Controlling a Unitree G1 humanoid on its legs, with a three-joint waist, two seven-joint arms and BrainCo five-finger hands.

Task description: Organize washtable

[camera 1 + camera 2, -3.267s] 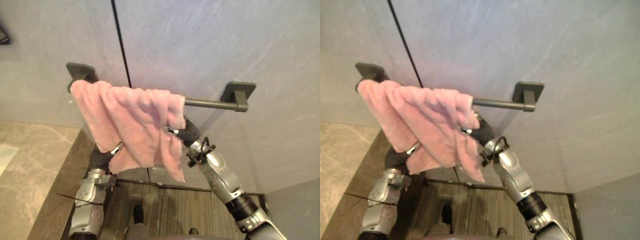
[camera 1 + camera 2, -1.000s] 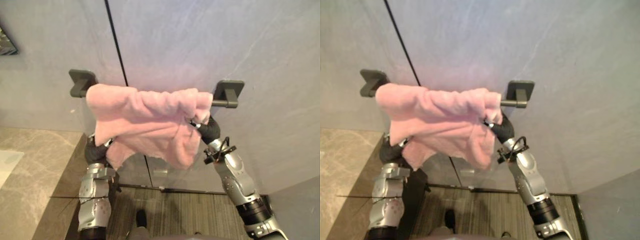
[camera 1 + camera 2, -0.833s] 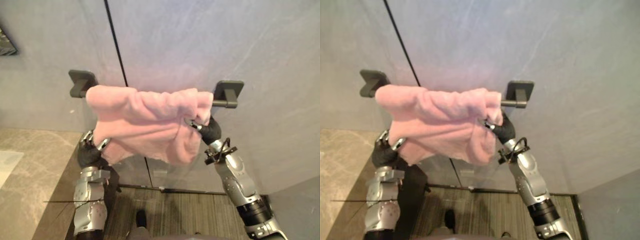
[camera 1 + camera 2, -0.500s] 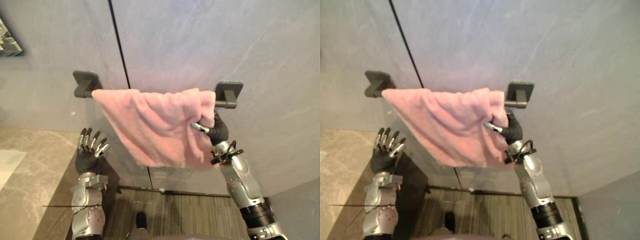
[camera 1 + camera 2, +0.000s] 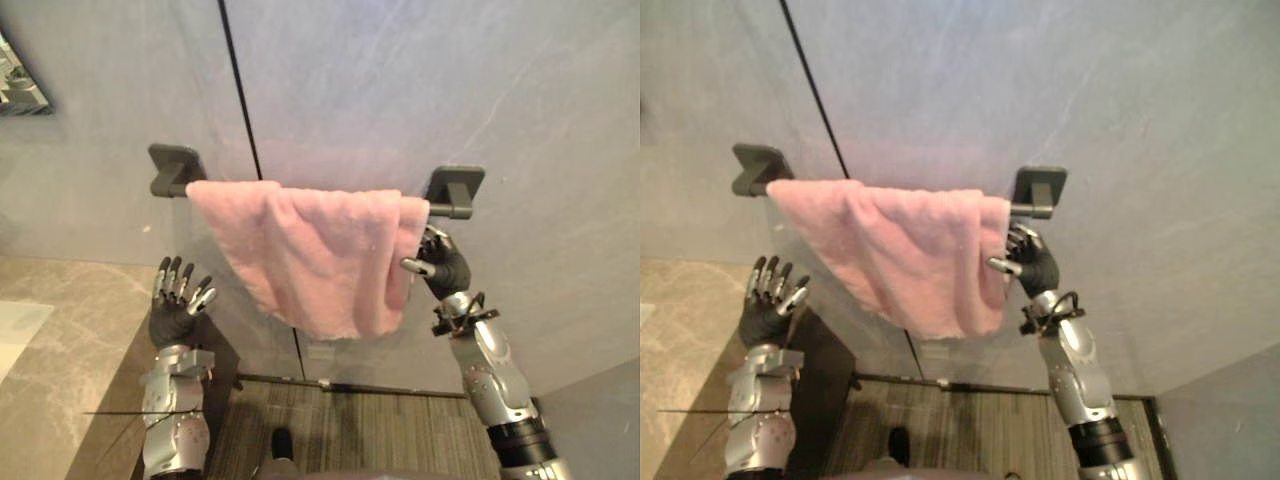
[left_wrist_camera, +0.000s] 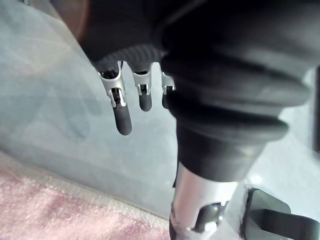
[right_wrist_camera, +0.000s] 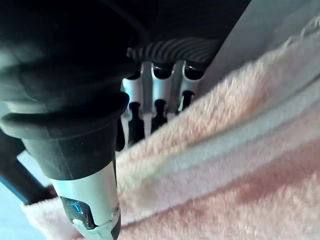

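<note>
Ahead of you a dark towel bar point(image 5: 447, 210) is fixed to the grey wall point(image 5: 400, 90), with a marbled surface point(image 5: 60, 330) low on the left. The pink towel point(image 5: 320, 260) hangs over the bar in soft folds, its lower edge uneven. Your left robot hand point(image 5: 175, 305) is raised left of it, spread open and empty, while your right robot hand point(image 5: 445, 268) is at the towel's right edge, open and not gripping it.

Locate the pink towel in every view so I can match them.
Left eye view: pink towel hanging at centre.
Right eye view: hanging at centre.
Left wrist view: a pink strip beyond the left hand.
Right wrist view: pink pile close beside the right hand.
Shared landmark: the dark right bracket, at the towel's right end.
</note>
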